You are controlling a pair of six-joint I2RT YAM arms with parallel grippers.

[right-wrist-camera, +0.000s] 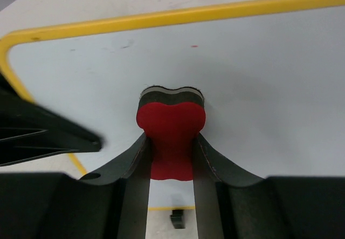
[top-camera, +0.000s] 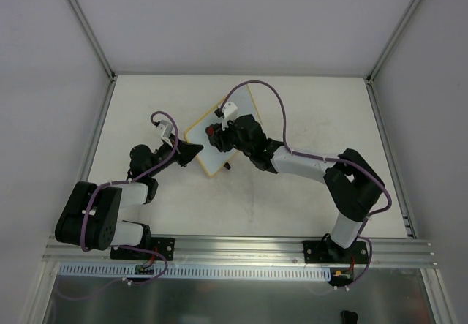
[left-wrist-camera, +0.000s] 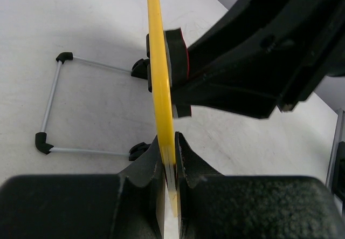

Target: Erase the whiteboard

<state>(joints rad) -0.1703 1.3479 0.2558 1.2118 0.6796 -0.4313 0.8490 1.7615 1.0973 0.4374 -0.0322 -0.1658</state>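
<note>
The whiteboard [right-wrist-camera: 259,77] sits near the middle of the tabletop [top-camera: 307,119], a little toward the far side. It is turned at a slant between the two arms. I cannot tell how far it leans back.

The left pincer [left-wrist-camera: 170,166] is pinching the yellow edge partway along the board's left side. I think it holds on there so the board does not slide or tip while it gets rubbed. Behind the board, in the left wrist view, a thin wire stand [left-wrist-camera: 50,101] with black corners lies on the tabletop. A stand that light would not hold the board steady by itself.

The right pincer [right-wrist-camera: 171,139] is pinching the red eraser [right-wrist-camera: 171,123] by its sides. The dark felt end sticks out in front and presses on the white face, so the soft part does the wiping and the fingers do not touch the board.

The face looks almost clean. I see only a tiny red dot [right-wrist-camera: 194,46] and a faint grey smudge near the far edge. I think the job is nearly done, and the eraser needs to go up toward that far edge next.
</note>
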